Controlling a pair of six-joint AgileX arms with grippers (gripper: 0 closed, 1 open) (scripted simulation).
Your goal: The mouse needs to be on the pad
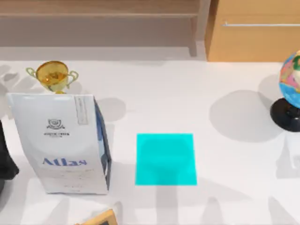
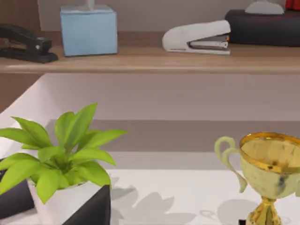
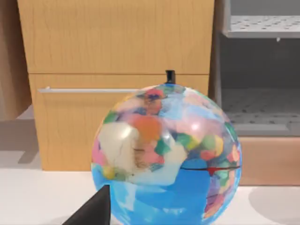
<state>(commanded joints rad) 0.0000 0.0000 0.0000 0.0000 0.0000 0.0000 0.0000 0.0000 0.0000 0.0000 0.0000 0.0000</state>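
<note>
White table [image 1: 197, 93] with cyan pad [image 1: 166, 159], "Atlas" bag [image 1: 61, 145], gold trophy [image 1: 52, 76], globe [image 1: 291, 89], potted plant [image 2: 61, 154]

white bag [image 1: 61, 140], blue "Atlas" wordmark, smaller print unreadable

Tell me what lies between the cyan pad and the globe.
In the top view, nothing stands between the pad and the globe: only bare white table, crossed by the globe's round shadow.

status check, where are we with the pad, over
Pad bare at table centre, flat. Atlas bag beside it on the left, apart. Globe far right. Nothing on the pad.
</note>
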